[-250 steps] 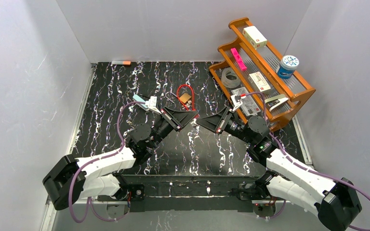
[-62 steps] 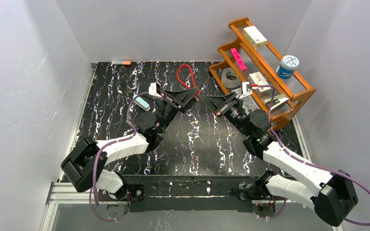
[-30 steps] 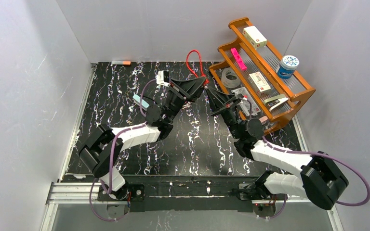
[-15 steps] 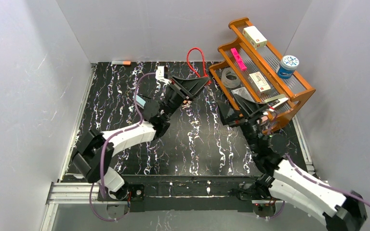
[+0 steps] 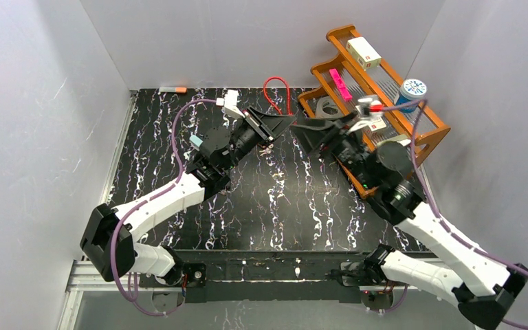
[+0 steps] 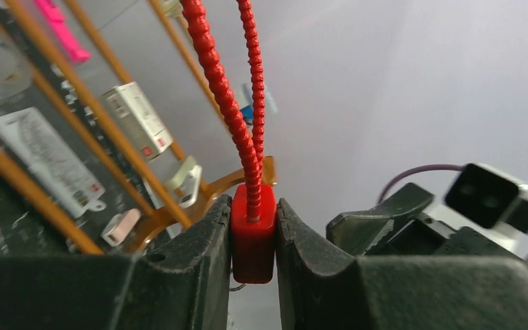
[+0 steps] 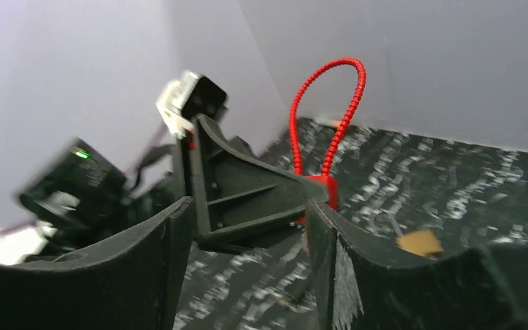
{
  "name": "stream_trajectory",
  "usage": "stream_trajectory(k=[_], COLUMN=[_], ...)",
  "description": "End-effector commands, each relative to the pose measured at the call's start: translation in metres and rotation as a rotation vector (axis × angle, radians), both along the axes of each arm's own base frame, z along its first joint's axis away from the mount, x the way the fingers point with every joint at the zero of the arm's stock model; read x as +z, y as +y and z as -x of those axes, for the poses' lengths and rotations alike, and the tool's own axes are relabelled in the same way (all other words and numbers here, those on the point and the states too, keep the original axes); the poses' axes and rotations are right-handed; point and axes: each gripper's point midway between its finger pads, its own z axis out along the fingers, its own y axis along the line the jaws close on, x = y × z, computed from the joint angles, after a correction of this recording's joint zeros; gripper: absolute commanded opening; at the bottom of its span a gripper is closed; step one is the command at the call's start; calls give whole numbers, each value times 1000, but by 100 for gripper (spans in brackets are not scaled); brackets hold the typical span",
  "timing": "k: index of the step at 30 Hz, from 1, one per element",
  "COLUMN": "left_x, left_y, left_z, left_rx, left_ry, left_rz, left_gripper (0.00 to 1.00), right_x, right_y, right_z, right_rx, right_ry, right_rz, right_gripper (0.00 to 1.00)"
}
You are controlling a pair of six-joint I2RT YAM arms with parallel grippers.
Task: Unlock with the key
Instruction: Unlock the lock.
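A red cable lock hangs in the air near the back of the table. Its red block body (image 6: 253, 234) is clamped between the pads of my left gripper (image 6: 253, 206), which is shut on it. Its ribbed red cable loop (image 5: 277, 93) stands up above the jaws. A thin wire ring pokes out under the body. I cannot make out the key itself; a brass padlock (image 7: 418, 242) shows low, right of the lock (image 7: 323, 187). My right gripper (image 7: 247, 201) is open, just right of the left gripper (image 5: 285, 122), tips (image 5: 301, 127) almost touching it, holding nothing.
A wooden rack (image 5: 443, 127) stands at the back right, close behind my right arm, holding small boxes, a tape roll, a pink item (image 5: 340, 84) and a blue-lidded jar (image 5: 410, 93). An orange-tipped marker (image 5: 172, 90) lies at the back wall. White walls enclose the black marbled table.
My right gripper has opened, pulled back from the lock, then swung up again to its right side. The left gripper keeps its hold on the lock and has moved up and toward the back.
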Motion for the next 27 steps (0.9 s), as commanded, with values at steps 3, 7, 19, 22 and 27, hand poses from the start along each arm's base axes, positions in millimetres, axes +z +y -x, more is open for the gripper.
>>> stream_trajectory(k=[3, 7, 19, 22, 27], left_x=[12, 9, 6, 7, 8], left_y=[16, 17, 18, 18, 19], left_z=[-9, -13, -13, -12, -11], left_rx=[101, 121, 125, 123, 119], left_ry=[8, 13, 18, 17, 15], left_rz=[-52, -82, -87, -79, -70], left_gripper=[0, 0, 0, 0, 0], right_x=[-31, -39, -58, -58, -62], right_y=[9, 13, 12, 7, 2], right_z=[-22, -24, -47, -53, -59], right_rx=[-46, -32, -121, -166, -215], right_ry=[-115, -112, -4, 26, 68], right_rz=[390, 429, 441, 413, 390], right_gripper=[64, 64, 51, 41, 33])
